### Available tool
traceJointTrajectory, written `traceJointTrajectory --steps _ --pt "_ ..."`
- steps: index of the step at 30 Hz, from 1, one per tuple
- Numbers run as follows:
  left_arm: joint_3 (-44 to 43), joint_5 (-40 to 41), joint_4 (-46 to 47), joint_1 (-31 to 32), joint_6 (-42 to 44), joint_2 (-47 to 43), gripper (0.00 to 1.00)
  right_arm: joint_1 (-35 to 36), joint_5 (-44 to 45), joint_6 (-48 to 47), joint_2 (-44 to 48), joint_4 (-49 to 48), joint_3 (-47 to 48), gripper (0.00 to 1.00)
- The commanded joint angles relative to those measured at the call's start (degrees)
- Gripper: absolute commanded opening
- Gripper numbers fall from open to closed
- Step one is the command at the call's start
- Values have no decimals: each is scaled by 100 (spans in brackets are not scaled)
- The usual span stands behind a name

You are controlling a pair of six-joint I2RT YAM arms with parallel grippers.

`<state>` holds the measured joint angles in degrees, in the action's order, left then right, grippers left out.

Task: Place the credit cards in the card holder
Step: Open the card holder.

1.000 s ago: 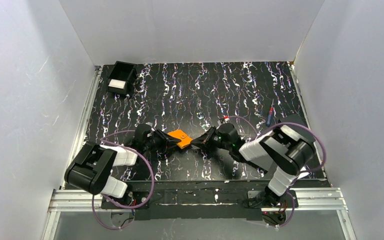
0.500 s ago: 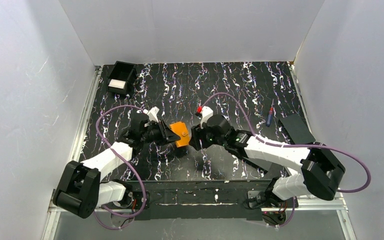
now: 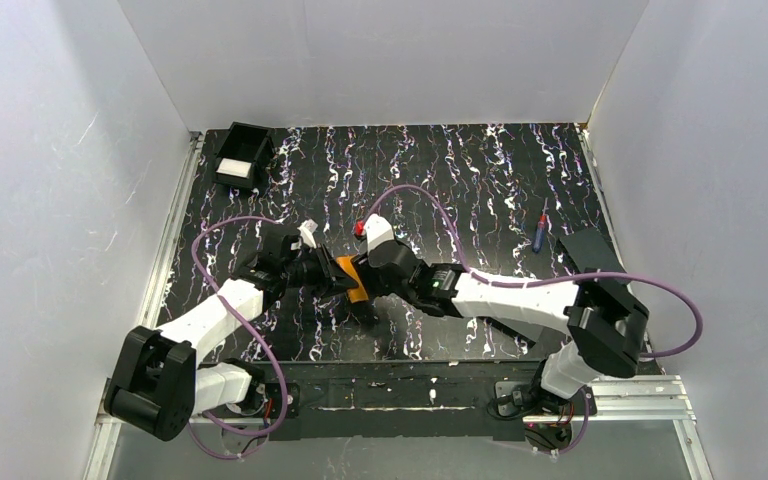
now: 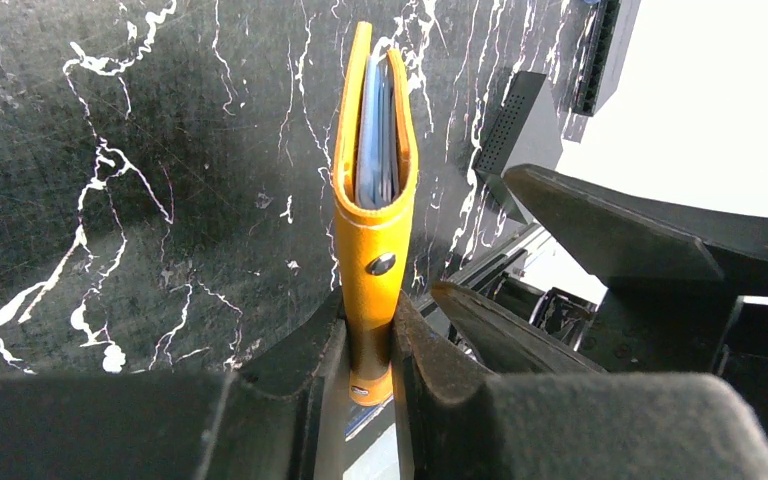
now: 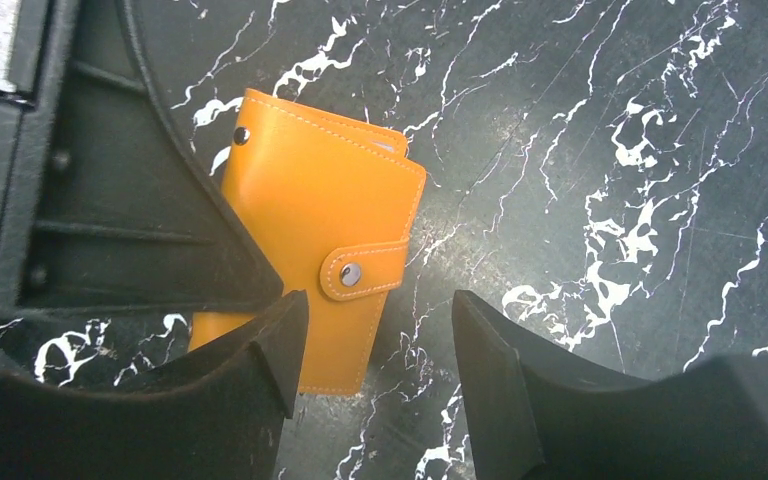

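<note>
R hand (image 5: 378, 312) has pushed further left, jaws now wide, tips just beside card holder (image 5: 310, 230), snap tab shut. L hand (image 4: 370, 335) pinches holder narrow, edge-on, over mid tabletop (image 3: 480, 180).

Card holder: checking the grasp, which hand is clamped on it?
The left hand, shut on the card holder; the right hand hovers with jaws wide open.

One holder (image 3: 353, 277), two snap studs (image 5: 350, 273) showing on it. Two arms: left arm (image 3: 210, 318), right arm (image 3: 520, 298). Two grippers: left gripper (image 4: 370, 310), right gripper (image 5: 378, 305). Two purple cables: left cable (image 3: 222, 221), right cable (image 3: 422, 191). One black box (image 3: 253, 138), one white block (image 3: 239, 167) inside. One pen-like tool (image 3: 541, 232). One flat black rectangle (image 3: 590, 255).
</note>
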<state>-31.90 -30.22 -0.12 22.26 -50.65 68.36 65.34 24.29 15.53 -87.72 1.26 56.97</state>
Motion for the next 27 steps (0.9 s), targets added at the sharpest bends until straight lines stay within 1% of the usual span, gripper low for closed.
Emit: traceJointTrajectory --steps 1,4,8,11,14,18,20,23,27 --pt "-239 -205 -138 28 -155 -145 0 79 265 27 -302 -373 309 62" --pt "-235 -237 -119 28 -199 -160 0 93 507 133 -549 -175 452 55" --pt "-181 -252 -76 29 -276 -241 0 97 610 207 -678 -190 412 51" --pt "-200 -300 -76 26 -346 -182 0 104 1024 322 -772 -135 442 47" --pt "-220 -323 -76 32 -398 -133 0 110 1474 397 -887 321 552 41" --pt "-242 -347 -150 34 -407 -93 0 119 2055 485 -981 740 657 38" --pt "-259 -325 -196 31 -385 -79 0 124 2196 554 -1023 1026 739 38" --pt "-302 -275 -316 39 -321 -43 0 121 2017 496 -773 861 524 37" --pt "-337 -277 -400 31 -265 52 0 119 790 49 -77 58 51 41"
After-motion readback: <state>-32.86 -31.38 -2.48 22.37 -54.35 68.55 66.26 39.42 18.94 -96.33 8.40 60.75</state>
